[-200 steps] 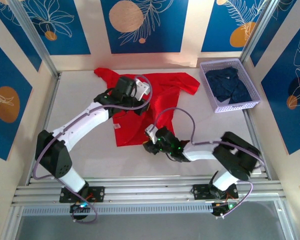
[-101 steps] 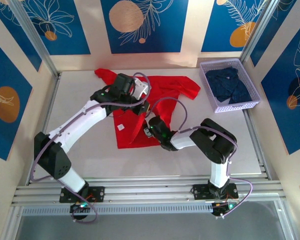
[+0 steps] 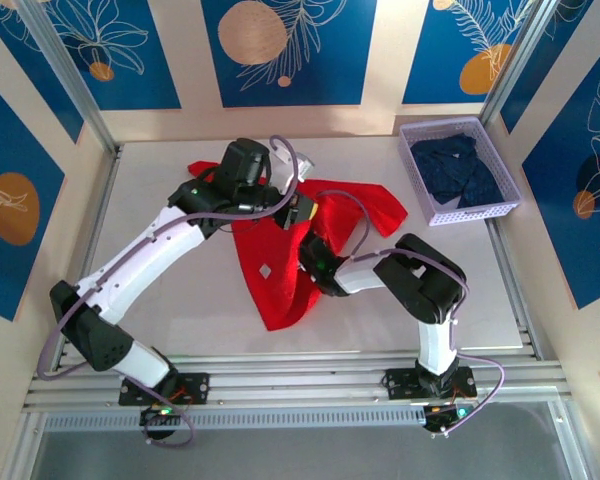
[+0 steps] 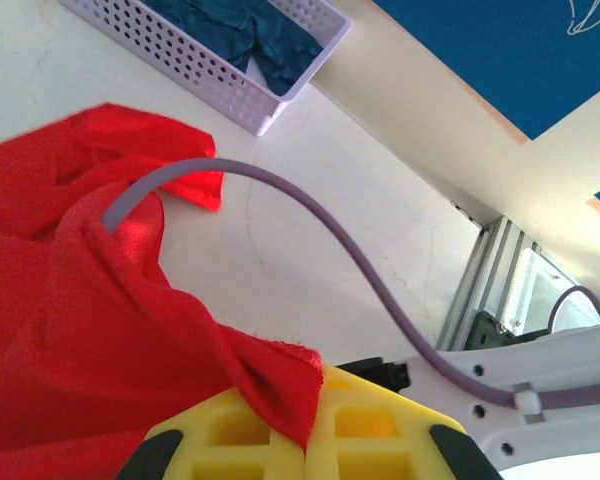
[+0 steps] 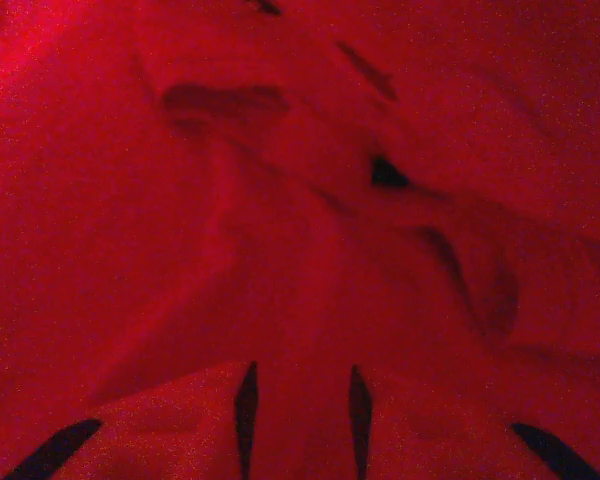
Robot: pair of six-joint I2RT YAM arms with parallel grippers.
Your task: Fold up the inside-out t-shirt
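- The t-shirt (image 3: 280, 290) lay crumpled in the middle of the table (image 3: 170, 300). It ran from a narrow point near the front to sleeves spread toward the back.
- A small white tag (image 3: 265, 271) showed on the red cloth. Any writing on it was too small to read.
- The left gripper (image 3: 302, 210) sat over the shirt's upper middle. In the left wrist view its yellow fingers (image 4: 380, 440) were pressed together on a raised fold of the t-shirt (image 4: 70, 330).
- A purple cable (image 4: 360, 270) arced above that fold.
- The right gripper (image 3: 312, 262) was pushed into the shirt's right edge. The t-shirt (image 5: 280, 200) draped over the right wrist camera, and its jaws stood partly open.
- A light purple perforated basket (image 3: 470, 212) sat at the table's far right corner with navy clothing (image 3: 460, 165) inside, apart from the shirt.
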